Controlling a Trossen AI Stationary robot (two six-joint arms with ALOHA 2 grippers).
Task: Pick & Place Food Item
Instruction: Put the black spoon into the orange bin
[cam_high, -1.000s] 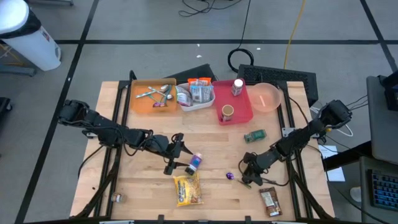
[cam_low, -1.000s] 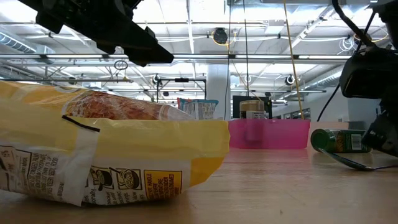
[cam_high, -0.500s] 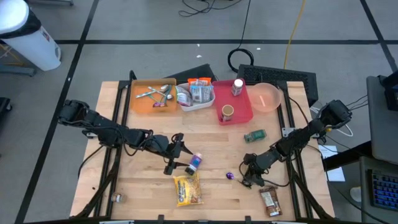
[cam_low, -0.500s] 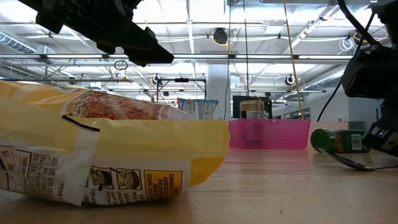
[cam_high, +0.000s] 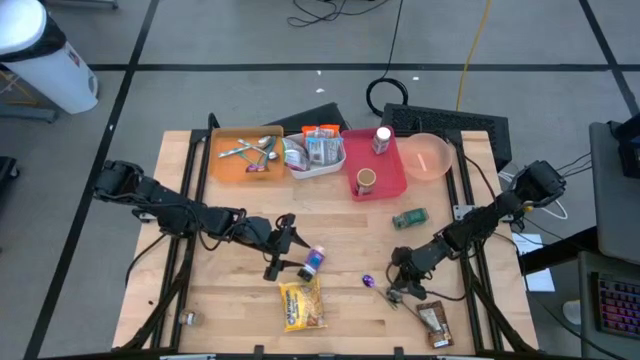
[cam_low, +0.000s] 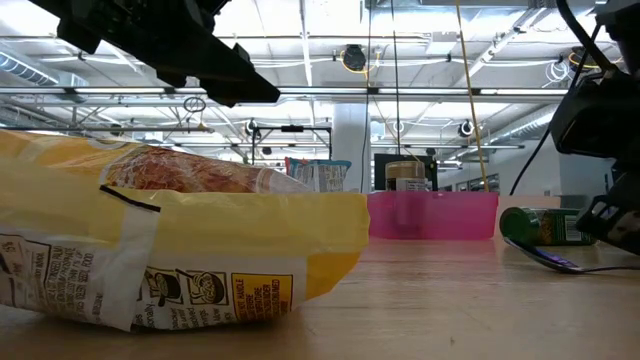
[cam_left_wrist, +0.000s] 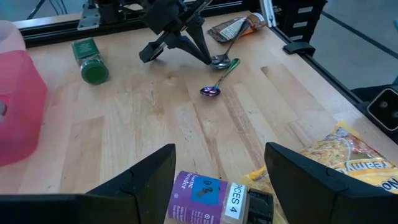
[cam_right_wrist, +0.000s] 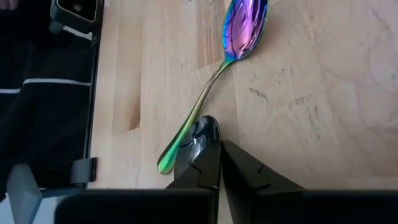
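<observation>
A yellow snack bag (cam_high: 302, 305) lies flat near the table's front edge and fills the low view (cam_low: 170, 240). A purple-labelled bottle (cam_left_wrist: 208, 196) lies on its side beside it. My left gripper (cam_left_wrist: 221, 152) hovers open above the bottle, one finger on either side, touching nothing. At the front right, my right gripper (cam_right_wrist: 217, 149) is shut, its tips down at the table. An iridescent spoon (cam_right_wrist: 239, 37) and a silver spoon (cam_left_wrist: 227, 53) lie there. A brown snack packet (cam_high: 435, 325) lies near the right gripper. My right gripper comes slanting down from the table's right side. Its shut fingertips (cam_right_wrist: 208, 155) meet the silver spoon's bowl (cam_right_wrist: 202, 127). Whether the bowl is pinched or only touched, I cannot tell. The iridescent spoon's green handle end (cam_right_wrist: 169, 158) lies on the table right beside one finger.
A green jar (cam_high: 408, 218) lies on its side right of centre. Along the far edge stand an orange tray of cutlery (cam_high: 222, 165), a white tray of packets (cam_high: 318, 170), a red bin (cam_high: 390, 185) holding jars and a pink bowl (cam_high: 428, 157). Bare wood lies mid-table.
My right gripper has shut its fingers at the spoons and rolled slightly, without leaving its place. The left arm has kept still.
</observation>
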